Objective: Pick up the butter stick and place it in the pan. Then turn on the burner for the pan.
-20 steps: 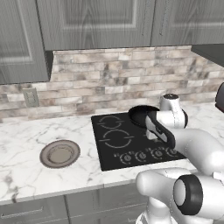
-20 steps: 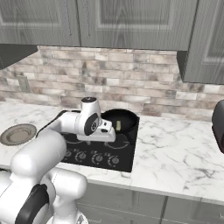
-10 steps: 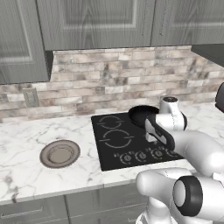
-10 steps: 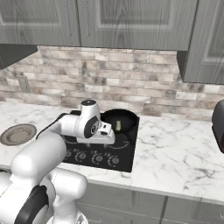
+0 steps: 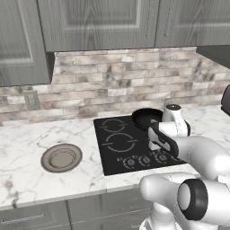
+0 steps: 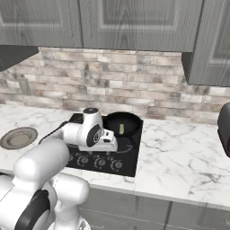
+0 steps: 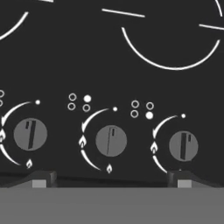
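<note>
open cooktop [image 5: 117, 143] lies ahead of the end effector [image 7: 109, 178], only flat knobs [image 7: 111, 141] below.

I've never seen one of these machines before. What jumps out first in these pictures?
The big white arm bends low over the black cooktop, with its fingers set wide apart right above the row of round knobs at the front edge. Behind it, the black pan sits on a back ring with the small butter stick already lying inside. Off to the side, a grey-brown plate rests on the marble counter.
</note>
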Tool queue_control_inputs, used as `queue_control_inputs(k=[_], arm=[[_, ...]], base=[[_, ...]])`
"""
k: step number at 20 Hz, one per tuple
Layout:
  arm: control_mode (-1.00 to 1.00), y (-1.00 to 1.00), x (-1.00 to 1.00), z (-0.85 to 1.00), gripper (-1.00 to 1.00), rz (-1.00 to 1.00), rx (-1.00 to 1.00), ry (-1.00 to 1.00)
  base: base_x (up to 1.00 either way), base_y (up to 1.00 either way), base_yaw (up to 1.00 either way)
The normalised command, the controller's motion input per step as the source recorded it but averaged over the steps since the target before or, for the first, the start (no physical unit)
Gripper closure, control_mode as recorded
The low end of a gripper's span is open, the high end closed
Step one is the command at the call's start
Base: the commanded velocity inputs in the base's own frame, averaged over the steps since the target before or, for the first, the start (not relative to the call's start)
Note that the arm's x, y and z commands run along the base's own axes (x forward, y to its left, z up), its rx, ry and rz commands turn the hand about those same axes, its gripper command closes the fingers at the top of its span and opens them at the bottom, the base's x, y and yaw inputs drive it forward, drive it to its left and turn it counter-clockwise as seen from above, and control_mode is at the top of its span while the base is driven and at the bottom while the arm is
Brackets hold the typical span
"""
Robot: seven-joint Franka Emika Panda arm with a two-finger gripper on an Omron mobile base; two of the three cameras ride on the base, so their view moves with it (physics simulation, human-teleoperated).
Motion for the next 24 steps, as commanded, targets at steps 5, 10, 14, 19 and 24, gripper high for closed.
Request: queue_control_inputs(k=[5,10,14,19,24], arm=[[-1.0,0.02,0.0,-0.23,-1.0,0.05,0.0,0.0],[-1.0,0.0,0.0,-0.25,-1.0,0.05,0.0,0.0],[-1.0,0.0,0.0,-0.24,-1.0,0.04,0.0,0.0],[-1.0,0.0,0.0,-0.11,-1.0,0.04,0.0,0.0],[-1.0,0.0,0.0,-0.02,-1.0,0.03,0.0,0.0]], base=[[0.0,0.0,0.0],[0.0,0.0,0.0],[0.0,0.0,0.0],[0.0,0.0,0.0],[0.0,0.0,0.0]])
